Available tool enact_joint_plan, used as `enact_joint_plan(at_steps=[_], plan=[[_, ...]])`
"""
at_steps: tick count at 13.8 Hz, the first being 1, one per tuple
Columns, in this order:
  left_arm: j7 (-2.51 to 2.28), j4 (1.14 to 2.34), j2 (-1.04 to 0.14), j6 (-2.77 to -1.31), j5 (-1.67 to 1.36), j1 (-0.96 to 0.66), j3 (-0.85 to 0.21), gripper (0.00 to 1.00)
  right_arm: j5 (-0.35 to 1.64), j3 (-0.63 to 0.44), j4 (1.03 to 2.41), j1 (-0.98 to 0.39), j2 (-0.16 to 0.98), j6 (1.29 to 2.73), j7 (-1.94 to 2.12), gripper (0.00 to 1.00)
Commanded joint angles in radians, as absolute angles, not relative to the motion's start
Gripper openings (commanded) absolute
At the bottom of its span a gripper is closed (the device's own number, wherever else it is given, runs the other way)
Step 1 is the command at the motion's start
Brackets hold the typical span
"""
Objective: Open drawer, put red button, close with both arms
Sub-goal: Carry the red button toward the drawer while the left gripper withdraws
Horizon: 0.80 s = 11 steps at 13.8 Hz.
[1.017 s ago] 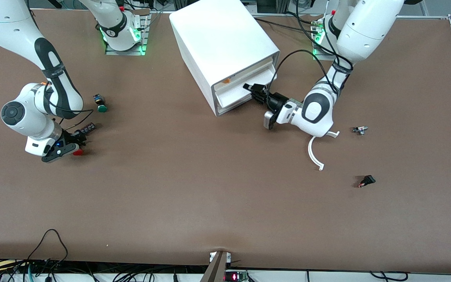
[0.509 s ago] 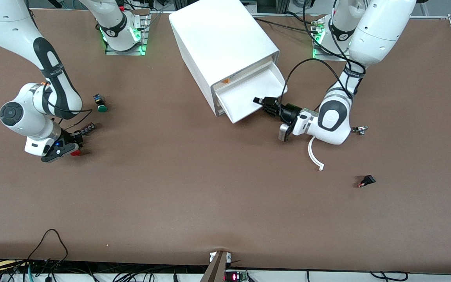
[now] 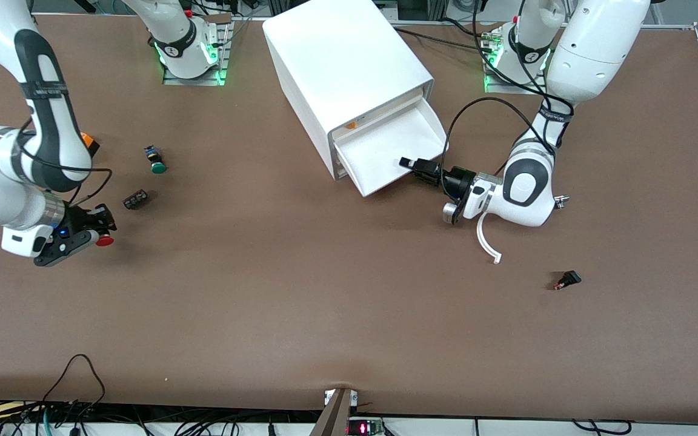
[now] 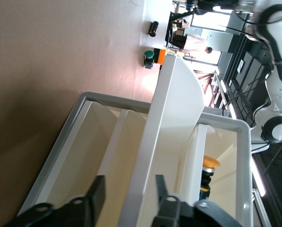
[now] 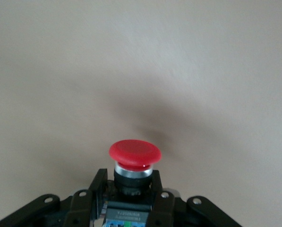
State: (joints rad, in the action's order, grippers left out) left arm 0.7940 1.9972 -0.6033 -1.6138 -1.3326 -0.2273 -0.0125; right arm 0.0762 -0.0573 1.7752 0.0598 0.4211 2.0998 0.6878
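My right end effector [image 3: 96,233] gripped the red button [image 3: 104,241] by its dark body, raised over the desk [image 3: 300,315] at the right arm's end. My left end effector [image 3: 417,167] was opening around the front wall of the drawer [image 3: 392,148], which stood pulled out of the cabinet [image 3: 343,66].

— What's different at the cabinet end?

— The drawer [image 3: 392,151] has come out. A second ago only its front edge showed at the left gripper [image 3: 414,168]; now the tray stands well clear of the cabinet [image 3: 349,79], its front lip between the fingers [image 4: 96,196]. The gripper itself has drawn back toward its own arm's end of the table.

— And the other arm?

— The right gripper [image 3: 96,233] has risen off the table with the red button [image 3: 104,241] clamped in it, leaving the small dark connector [image 3: 135,199] it sat beside. An orange piece [image 3: 87,140] now shows by its forearm.
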Motion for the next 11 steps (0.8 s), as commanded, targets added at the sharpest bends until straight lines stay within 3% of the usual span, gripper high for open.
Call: enact_joint_plan(at_steps=[1, 6, 11], plan=[[0.645, 1.993, -0.542, -1.562, -1.255, -0.203, 0.009, 1.0, 0.086, 0.015, 1.649, 0.06, 0.426, 1.958, 0.582, 0.03], [0.531, 1.896, -0.474, -1.525, -0.895, -0.074, 0.072, 1.0, 0.078, 0.058, 1.48, -0.05, 0.426, 1.726, 0.298, 0.02], [0.542, 1.734, -0.443, -1.52, -0.555, -0.037, 0.144, 1.0, 0.089, 0.06, 1.389, -0.326, 0.439, 1.678, -0.155, 0.02]])
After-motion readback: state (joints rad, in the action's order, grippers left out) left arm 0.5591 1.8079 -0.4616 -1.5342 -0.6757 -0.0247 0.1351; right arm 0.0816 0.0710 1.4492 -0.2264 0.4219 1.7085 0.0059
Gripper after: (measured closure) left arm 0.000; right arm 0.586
